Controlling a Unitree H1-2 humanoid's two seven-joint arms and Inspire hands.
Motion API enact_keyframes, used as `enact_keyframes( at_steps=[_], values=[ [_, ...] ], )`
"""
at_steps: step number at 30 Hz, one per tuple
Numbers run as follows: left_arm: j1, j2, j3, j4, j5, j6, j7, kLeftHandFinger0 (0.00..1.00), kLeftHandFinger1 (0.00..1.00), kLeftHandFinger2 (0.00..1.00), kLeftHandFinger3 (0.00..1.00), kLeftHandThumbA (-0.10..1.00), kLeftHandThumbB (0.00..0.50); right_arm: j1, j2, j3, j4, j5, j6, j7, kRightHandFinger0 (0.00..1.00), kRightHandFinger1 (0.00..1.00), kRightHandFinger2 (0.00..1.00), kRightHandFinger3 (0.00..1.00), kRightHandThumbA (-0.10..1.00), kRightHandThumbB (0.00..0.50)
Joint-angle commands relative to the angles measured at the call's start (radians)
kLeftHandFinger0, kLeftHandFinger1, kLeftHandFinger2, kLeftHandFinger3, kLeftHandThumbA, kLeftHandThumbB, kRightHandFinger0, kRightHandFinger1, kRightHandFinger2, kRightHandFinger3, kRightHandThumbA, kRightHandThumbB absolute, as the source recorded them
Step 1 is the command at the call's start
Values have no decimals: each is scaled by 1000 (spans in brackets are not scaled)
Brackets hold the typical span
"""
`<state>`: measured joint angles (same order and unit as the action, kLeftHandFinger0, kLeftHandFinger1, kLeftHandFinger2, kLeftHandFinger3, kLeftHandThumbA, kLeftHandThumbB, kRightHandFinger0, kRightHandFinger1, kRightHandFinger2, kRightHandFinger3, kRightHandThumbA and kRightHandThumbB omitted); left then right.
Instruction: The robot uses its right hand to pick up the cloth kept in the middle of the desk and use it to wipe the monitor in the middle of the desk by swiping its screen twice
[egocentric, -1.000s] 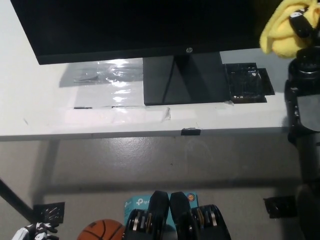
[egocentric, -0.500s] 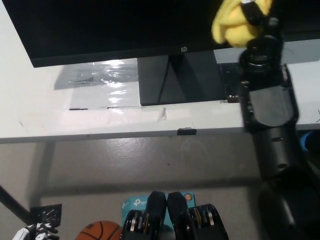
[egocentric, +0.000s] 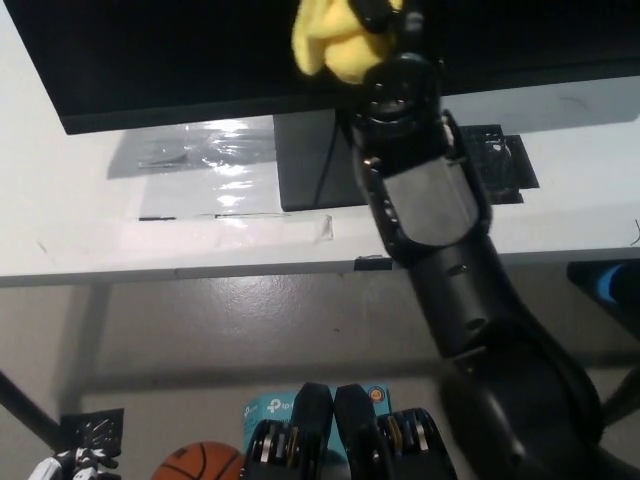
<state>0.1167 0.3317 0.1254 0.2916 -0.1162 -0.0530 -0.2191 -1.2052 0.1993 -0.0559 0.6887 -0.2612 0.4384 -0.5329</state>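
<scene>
I am looking steeply down from the head camera. Much of my right hand (egocentric: 385, 12) is being cut off by the top edge of the picture, so I cannot make out its fingers clearly; what shows is closed around a crumpled yellow cloth (egocentric: 330, 40). The cloth is being pressed against the dark screen of the monitor (egocentric: 180, 60), near the screen's lower middle, just above the stand (egocentric: 310, 165). The monitor's upper part is running out of view. My black right arm (egocentric: 440, 230) is reaching up from the lower right, crossing the front edge of the white desk (egocentric: 80, 220) and hiding part of the stand. My white left hand (egocentric: 70, 466) is barely showing at the bottom left corner, too cut off to tell whether it is spread or closed.
</scene>
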Motion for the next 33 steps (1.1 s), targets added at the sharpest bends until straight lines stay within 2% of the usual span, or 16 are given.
enact_keyframes(
  at_steps=[1, 3, 7, 8, 9, 10, 11, 13, 14, 16, 18, 21, 23, 24, 32, 33],
  values=[
    [-14, 6, 0, -6, -6, -30, -9, 449, 515, 679, 786, 430, 256, -131, 36, 26, 10, 16, -83, 4, 0, 0, 2, 178, -100, 107],
    [-15, 7, 1, -2, -9, -37, -12, 446, 507, 670, 782, 439, 256, -125, 39, 31, -6, 16, -84, 9, 0, 0, 0, 176, -100, 150],
    [-8, 8, 4, -6, -7, -34, -7, 461, 523, 673, 790, 434, 238, -78, 27, 50, -55, 6, -80, 26, 0, 0, 3, 164, -100, 155],
    [-9, 8, 6, -5, -11, -32, -8, 459, 524, 673, 790, 438, 250, -29, 6, 76, -101, -11, -82, 50, 0, 4, 72, 266, -100, 152],
    [-8, 7, 8, -8, -11, -25, -5, 464, 533, 676, 787, 434, 250, -4, -3, 92, -127, -24, -74, 54, 179, 297, 373, 425, -100, 134],
    [-5, 8, 9, -11, -11, -23, -4, 465, 532, 676, 785, 435, 256, 24, -11, 101, -159, -24, -64, 66, 33, 78, 132, 286, -100, 125],
    [-3, 8, 10, -14, -10, -21, -1, 468, 533, 679, 785, 436, 249, 68, -27, 118, -208, -26, -53, 89, 1, 3, 14, 161, -100, 123],
    [-6, 7, 12, -14, -10, -29, 1, 473, 539, 700, 793, 436, 249, 112, -47, 142, -269, -35, -17, 114, 0, 0, 14, 88, -100, 116],
    [-9, 7, 12, -12, -10, -31, 1, 473, 539, 703, 788, 442, 252, 134, -57, 152, -302, -36, 3, 128, 0, 0, 13, 118, -100, 116],
    [-14, 5, 16, -13, -14, -27, 3, 456, 529, 680, 776, 440, 270, 213, -79, 166, -405, -39, 32, 173, 0, 0, 23, 2, -100, 95],
    [-22, 5, 17, -6, -15, -27, 4, 452, 525, 672, 773, 447, 280, 247, -85, 159, -447, -40, 32, 195, 0, 0, 118, 0, -100, 96],
    [-26, 7, 18, -10, -10, -36, 8, 448, 520, 673, 802, 444, 244, 357, -129, 159, -554, -46, 32, 248, 0, 0, 103, 9, -100, 104],
    [-28, 8, 19, -13, -7, -39, 9, 446, 518, 673, 806, 451, 243, 409, -155, 154, -602, -44, 32, 267, 0, 0, 178, 11, -100, 99],
    [-32, 8, 20, -13, -4, -38, 13, 447, 521, 676, 807, 465, 251, 456, -174, 130, -640, -33, 32, 282, 0, 47, 251, 96, -100, 96],
    [-28, 9, 32, -19, -9, -29, 15, 437, 517, 692, 800, 463, 252, 537, -333, 95, -571, -40, 32, 308, 0, 0, 11, 49, -100, 74],
    [-27, 8, 33, -18, -9, -30, 16, 437, 516, 693, 797, 459, 246, 533, -342, 87, -556, -48, 32, 306, 0, 0, 0, 126, -100, 74]
  ],
)
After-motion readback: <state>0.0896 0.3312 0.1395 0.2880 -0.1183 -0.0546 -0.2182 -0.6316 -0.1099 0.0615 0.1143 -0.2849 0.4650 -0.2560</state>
